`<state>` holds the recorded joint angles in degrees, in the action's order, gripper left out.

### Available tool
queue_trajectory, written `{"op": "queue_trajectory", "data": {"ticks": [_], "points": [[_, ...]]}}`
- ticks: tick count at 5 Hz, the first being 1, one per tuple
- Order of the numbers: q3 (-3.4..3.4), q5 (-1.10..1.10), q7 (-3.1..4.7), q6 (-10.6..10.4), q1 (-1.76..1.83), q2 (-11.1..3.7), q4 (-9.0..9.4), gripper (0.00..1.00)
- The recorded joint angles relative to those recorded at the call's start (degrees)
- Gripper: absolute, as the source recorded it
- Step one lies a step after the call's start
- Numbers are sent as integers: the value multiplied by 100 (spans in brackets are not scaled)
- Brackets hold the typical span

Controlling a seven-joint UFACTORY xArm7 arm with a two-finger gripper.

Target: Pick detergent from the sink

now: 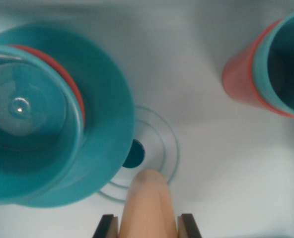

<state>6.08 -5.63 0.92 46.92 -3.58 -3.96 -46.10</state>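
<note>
In the wrist view, the white sink [211, 163] is being looked down into from close above, and its pale floor is filling most of the frame. At the bottom edge, the gripper [148, 227] is being shown only by its two dark fingertips [106, 227], one on each side of a peach-coloured, rounded object. This object is being taken as the detergent [149, 206] bottle. It is being clamped between the two fingers, which are touching its sides, so the tool is being seen closed on it. The rounded end of the bottle is being shown just over the rim of the circular drain [154, 144], whose dark teal centre is lying just beside it toward the wrist view's left.

On the wrist view's left, a large teal bowl [105, 119] is being seen, partly overlapping the drain's rings. A teal cup [28, 114] with a red band is being held inside that bowl, its bottom glinting. At the upper corner on the wrist view's right, a second cup [266, 69], red outside and teal inside, is being cut off by the frame, well apart from the bottle.
</note>
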Motion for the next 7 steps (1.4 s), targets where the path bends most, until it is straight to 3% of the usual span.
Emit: {"op": "queue_trajectory", "data": {"ticks": [4, 7], "points": [[0, 0, 0, 6, 0, 2, -4, 100], [-2, 1, 8, 148, 2, 48, -100, 100]]}}
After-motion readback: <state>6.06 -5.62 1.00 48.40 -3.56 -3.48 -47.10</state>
